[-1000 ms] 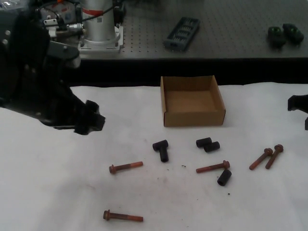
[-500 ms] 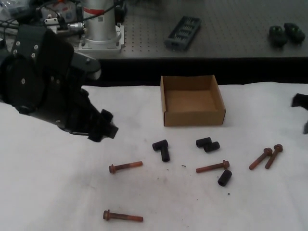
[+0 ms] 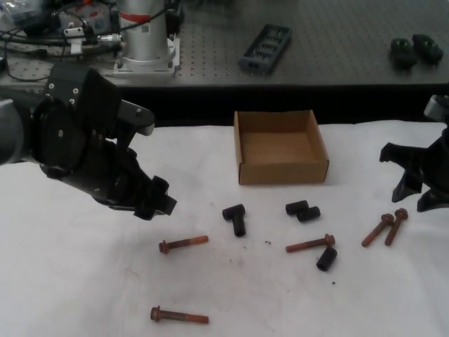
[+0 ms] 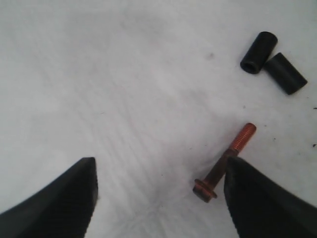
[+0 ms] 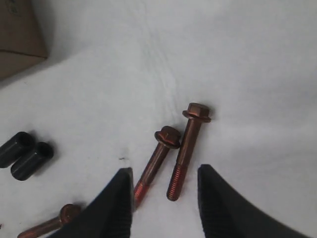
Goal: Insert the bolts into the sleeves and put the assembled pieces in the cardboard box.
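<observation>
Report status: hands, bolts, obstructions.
Left hand open over one bolt. Right hand open over bolt pair. Sleeves loose on cloth, box holds nothing. No obstruction seen.

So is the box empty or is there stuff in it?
Empty. Inside the cardboard box you can see just its bare brown floor.

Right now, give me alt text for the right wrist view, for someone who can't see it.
The right gripper, fingers open, hangs over two rust-coloured bolts lying side by side on white cloth. Nearby lie two black sleeves close together, part of a third bolt, and a corner of the cardboard box.
</observation>
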Robot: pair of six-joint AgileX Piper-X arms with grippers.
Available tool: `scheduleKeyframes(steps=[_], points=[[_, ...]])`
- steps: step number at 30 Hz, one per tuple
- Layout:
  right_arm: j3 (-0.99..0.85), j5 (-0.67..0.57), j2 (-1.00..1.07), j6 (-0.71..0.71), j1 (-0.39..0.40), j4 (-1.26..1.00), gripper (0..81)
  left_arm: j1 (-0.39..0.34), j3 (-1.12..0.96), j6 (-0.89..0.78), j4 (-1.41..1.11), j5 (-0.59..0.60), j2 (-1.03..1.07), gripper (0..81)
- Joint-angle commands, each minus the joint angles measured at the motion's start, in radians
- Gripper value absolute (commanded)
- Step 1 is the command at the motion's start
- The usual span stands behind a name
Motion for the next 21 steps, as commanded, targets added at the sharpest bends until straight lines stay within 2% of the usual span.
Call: scheduleKeyframes(steps=[1, 21], points=[[-0.011, -0.011, 0.022, 0.002, 0.0, -0.019, 31.2, 0.0, -0.013, 0.005, -0.018, 0.0, -0.001, 52.2], [-0.011, 0.023, 0.061, -0.002, -0.003, -0.035, 27.6, 0.0, -0.013, 0.005, -0.018, 0.0, -0.001, 52.2]])
